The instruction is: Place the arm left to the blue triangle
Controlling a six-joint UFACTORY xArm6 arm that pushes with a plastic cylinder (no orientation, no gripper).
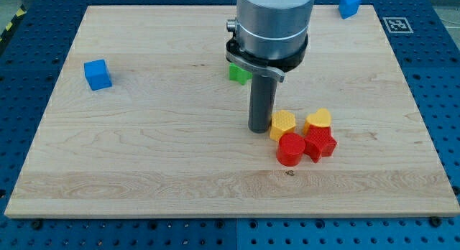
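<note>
The board [144, 156] was taken as the landmark. The blue triangle [350, 4] was seen at the board's top right corner, close to the top edge and well apart from every other block. Its shape could be made out only roughly, so it was judged to be the triangle mainly because the other blue block was plainly a cube.

No claw was fitted to the arm. It ended in a plain rod, so nothing could be spread, closed or clamped, and no block was held.

The tip [259, 130] was found near the board's middle, a little toward the view's right. It stood just beside the yellow hexagon [282, 124], on that block's left; whether the two touched could not be told. To the right of the hexagon lay a yellow heart [318, 121], and below the pair lay a red cylinder [291, 149] and a red star [321, 143], all four packed closely together. A green block [238, 72] was half hidden behind the arm's body, so its shape was left unnamed. A blue cube [97, 74] sat alone near the board's left edge.

The task was judged not yet done. The tip would need to be carried toward the top right corner and stopped on the triangle's left. The path there looked free of blocks, so little risk of a stray push was foreseen.
</note>
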